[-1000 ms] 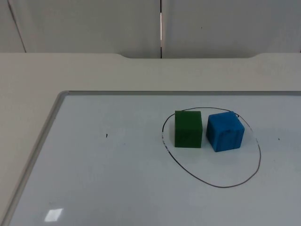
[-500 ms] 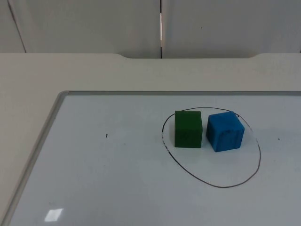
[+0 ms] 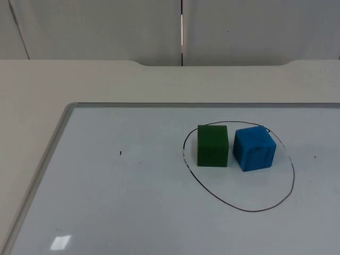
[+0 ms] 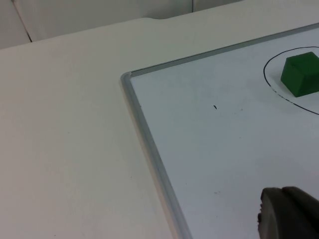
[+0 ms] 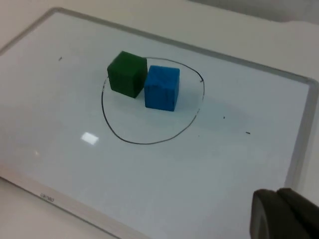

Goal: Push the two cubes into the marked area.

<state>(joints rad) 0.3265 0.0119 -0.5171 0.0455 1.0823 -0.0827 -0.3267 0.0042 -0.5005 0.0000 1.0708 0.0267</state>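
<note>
A green cube and a blue cube stand side by side with a small gap, both inside the hand-drawn black oval, in its far half. The green cube sits close to the oval's left line; the blue cube's far corner reaches the line. The right wrist view has the green cube and the blue cube within the oval, well ahead of my right gripper. My left gripper hangs over the whiteboard, far from the green cube.
The cubes rest on a whiteboard with a grey metal frame lying on the cream table. A grey partition wall closes off the far side. A small black mark sits on the board left of the oval.
</note>
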